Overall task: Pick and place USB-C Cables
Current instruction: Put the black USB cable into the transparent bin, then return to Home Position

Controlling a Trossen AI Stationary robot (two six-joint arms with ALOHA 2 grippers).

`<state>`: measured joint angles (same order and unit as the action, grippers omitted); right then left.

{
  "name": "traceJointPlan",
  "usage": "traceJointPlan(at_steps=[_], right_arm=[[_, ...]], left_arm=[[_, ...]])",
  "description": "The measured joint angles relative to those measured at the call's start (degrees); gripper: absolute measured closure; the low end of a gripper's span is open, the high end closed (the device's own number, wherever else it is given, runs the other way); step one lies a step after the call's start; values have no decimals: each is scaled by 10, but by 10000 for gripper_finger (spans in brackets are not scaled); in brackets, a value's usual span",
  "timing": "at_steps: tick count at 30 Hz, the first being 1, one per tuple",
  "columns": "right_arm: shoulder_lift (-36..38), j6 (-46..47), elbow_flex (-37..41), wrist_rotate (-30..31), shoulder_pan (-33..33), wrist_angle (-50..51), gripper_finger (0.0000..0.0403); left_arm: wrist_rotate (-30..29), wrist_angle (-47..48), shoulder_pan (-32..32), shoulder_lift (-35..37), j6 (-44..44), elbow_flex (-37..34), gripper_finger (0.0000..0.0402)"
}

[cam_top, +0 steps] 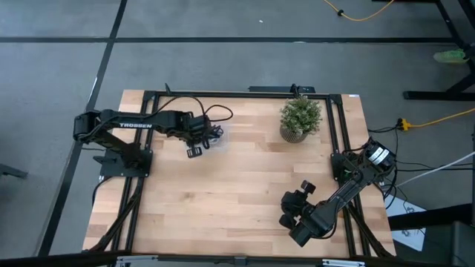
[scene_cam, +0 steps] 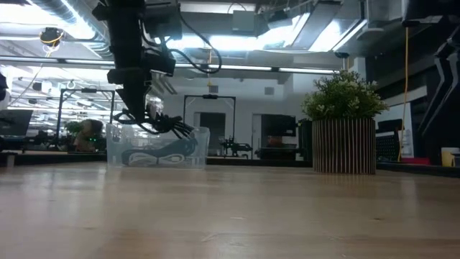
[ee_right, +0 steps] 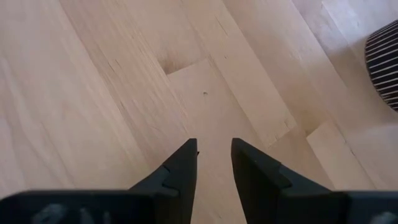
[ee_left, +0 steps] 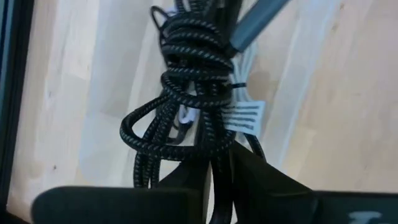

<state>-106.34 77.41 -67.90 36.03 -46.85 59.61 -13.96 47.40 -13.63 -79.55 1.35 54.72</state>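
Note:
My left gripper (ee_left: 214,155) is shut on a black braided USB-C cable (ee_left: 193,81), a coiled bundle, over a clear plastic box (scene_cam: 158,147) at the table's far left. In the low view the left gripper (scene_cam: 140,115) hangs at the box's rim, and the black cable (scene_cam: 172,126) sticks out beside it. Pale cables (scene_cam: 154,157) lie in the box; one pale cable with a tie (ee_left: 245,115) shows under the black one. My right gripper (ee_right: 214,146) is open over bare wood at the near right (cam_top: 288,209). My left gripper pinches the black coil between its two fingers at one end of the bundle (ee_left: 208,146), coming from above and pointing down. The coil is off the table, its loops at the height of the box's rim (scene_cam: 183,129). Whether it touches the box I cannot tell.
A potted plant (cam_top: 300,119) in a ribbed pot (scene_cam: 345,147) stands at the far right of the table, and its pot (ee_right: 385,62) shows at the edge of the right wrist view. Black frame rails (cam_top: 223,95) run along the table's edges. Bare wood (cam_top: 223,193) spans the middle.

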Motion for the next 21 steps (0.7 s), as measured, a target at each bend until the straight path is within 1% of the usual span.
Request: traceJointPlan(at_steps=[10,16,19,21], right_arm=[[0,0,0,-1,0,0,297],[0,0,0,-1,0,0,297],[0,0,0,-1,0,0,297],[0,-1,0,-1,0,0,297]], left_arm=[[-3,-9,39,0,13,0,323],[-16,-4,61,1,18,0,319],[-18,17,66,1,35,9,319],[-18,22,71,1,62,18,319]])
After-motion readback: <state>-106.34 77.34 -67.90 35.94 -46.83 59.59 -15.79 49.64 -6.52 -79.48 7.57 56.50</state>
